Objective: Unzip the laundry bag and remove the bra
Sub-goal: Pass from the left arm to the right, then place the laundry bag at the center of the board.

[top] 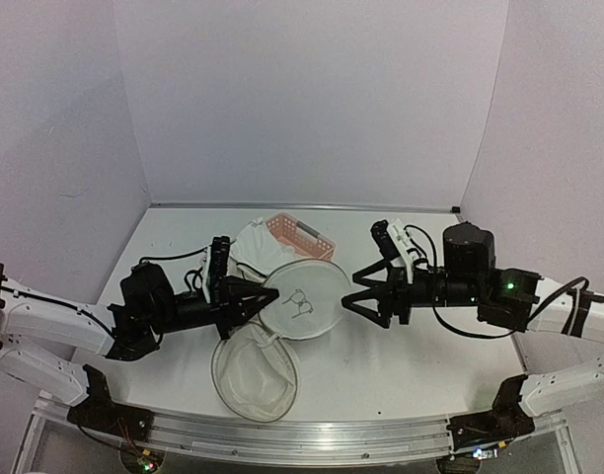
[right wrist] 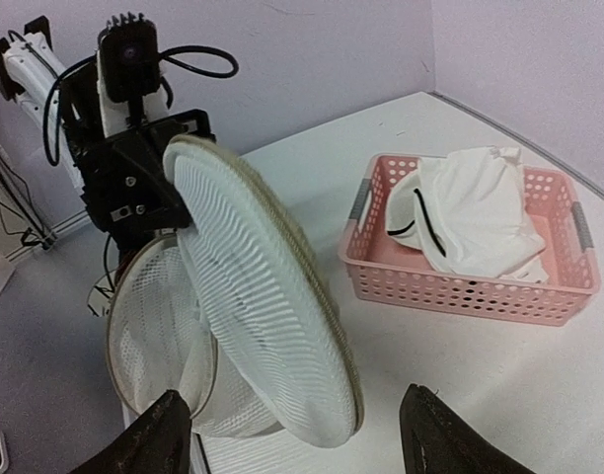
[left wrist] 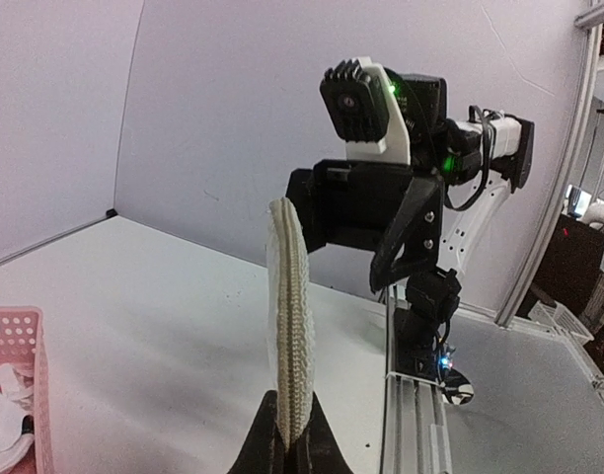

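Note:
The laundry bag is unzipped and spread like a clamshell. Its logo half stands up on edge, and the other mesh half hangs down to the table. My left gripper is shut on the raised half's zip rim, which rises straight from the left gripper. My right gripper stands open just right of the bag, touching nothing. In the right wrist view the raised half sits between the wide-apart fingers of that gripper. The bra, white with dark edging, lies in the pink basket.
The pink basket sits behind the bag near the back wall, with white fabric spilling over its left side. The basket corner shows at my left wrist's lower left. An aluminium rail runs along the near table edge.

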Robot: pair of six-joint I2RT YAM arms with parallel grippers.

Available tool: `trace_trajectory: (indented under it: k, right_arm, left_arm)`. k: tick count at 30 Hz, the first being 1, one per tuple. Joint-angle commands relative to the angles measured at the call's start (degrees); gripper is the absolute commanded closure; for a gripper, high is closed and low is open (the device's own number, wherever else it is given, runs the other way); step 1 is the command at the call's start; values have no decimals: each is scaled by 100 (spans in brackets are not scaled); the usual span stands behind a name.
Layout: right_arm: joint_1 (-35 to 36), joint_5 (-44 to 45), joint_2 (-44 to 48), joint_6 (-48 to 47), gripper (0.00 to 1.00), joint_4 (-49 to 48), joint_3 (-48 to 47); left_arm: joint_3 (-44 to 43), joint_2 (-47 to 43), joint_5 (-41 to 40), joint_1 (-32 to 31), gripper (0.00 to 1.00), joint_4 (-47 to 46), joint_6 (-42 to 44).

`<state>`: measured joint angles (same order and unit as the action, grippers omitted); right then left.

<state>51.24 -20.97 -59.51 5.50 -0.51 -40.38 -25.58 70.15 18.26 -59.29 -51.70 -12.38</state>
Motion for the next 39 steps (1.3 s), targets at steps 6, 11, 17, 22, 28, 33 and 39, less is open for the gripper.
trace_trajectory:
  k: [6,11,17,22,28,33,39]
  right_arm:
    - [-147,-1339,-728,578,36,-1448,-31]
    - [-186,-1768,-855,657,53,-1692,-90]
    - [-228,-1994,-887,732,92,-1785,-50]
    - [-234,-1718,-810,803,100,-1777,56]
    - [-234,-949,-512,593,100,-1360,86]
    - [-232,-19,-310,252,100,-571,-99]
    - [-224,1324,43,18,100,321,-238]
  left_arm:
    - [56,169,774,136,100,-1754,-729]
    - [12,319,905,167,100,-1881,-834]
    - [-9,487,716,206,100,-1914,-862]
    - [-8,530,416,279,97,-1905,-901]
    - [48,455,-31,437,55,-1881,-915]
    - [108,208,-627,521,30,-1653,-801]
    - [-77,-363,-1270,530,22,-524,-533]
